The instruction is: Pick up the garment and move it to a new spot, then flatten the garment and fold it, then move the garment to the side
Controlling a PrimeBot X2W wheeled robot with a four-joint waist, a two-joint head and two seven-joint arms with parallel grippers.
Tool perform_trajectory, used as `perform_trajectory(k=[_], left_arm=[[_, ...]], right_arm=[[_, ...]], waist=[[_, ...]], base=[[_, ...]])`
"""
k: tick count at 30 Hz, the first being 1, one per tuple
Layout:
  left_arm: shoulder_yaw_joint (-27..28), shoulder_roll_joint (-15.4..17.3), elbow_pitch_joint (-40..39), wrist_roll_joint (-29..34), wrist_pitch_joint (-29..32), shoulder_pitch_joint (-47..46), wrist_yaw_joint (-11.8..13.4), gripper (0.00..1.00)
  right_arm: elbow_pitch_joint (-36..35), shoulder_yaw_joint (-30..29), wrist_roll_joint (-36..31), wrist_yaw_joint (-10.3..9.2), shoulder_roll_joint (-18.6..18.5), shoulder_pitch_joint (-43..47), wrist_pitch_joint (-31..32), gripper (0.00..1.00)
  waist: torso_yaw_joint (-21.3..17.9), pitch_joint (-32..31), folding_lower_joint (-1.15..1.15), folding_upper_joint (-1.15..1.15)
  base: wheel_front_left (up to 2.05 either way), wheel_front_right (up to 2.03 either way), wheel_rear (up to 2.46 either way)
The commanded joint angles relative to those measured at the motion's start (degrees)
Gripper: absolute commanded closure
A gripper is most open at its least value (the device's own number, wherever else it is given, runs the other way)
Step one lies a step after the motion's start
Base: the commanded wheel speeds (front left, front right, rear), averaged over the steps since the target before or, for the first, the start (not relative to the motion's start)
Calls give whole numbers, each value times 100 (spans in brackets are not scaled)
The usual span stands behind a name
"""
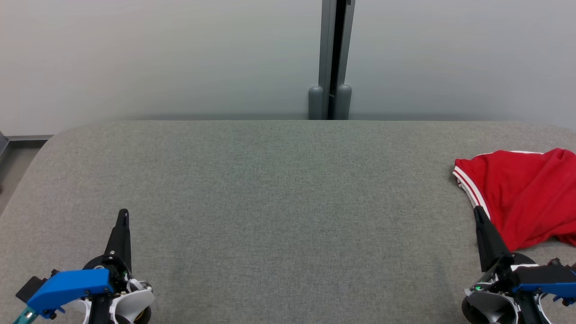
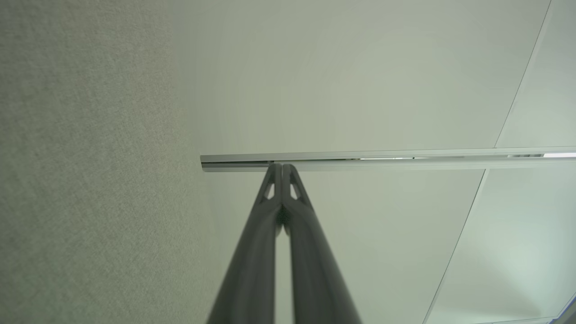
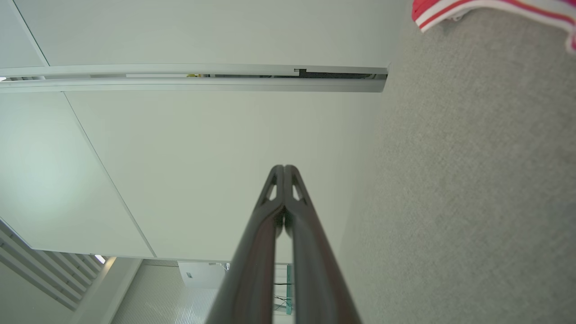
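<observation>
The tool (image 3: 284, 172) rises with its two dark fingers (image 3: 254, 270) pressed together at the tips, nothing between them. To its right spreads the grey fabric desk (image 3: 472, 180), and far beyond the tips on that side, well apart from them, a red garment (image 3: 432, 8) with white stripes along its hem lies on the desk. Behind and to the left of the tool stands a pale panelled wall (image 3: 202, 135), crossed beyond the tips by a grey rail (image 3: 193, 77) that ends at the desk's edge.
</observation>
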Motion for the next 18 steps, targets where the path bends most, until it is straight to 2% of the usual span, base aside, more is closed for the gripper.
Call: perform_trajectory(k=[1,18], left_arm=[[20,-12,-25,-6,25,-57,-27,100],[21,-13,-24,-6,25,-57,-27,100]], right_arm=[[-18,-10,16,2,-23,-57,16,100],[-18,-10,15,2,-23,-57,16,100]], waist=[[0,0,0,0],[0,0,0,0]], base=[[0,0,0],[0,0,0]])
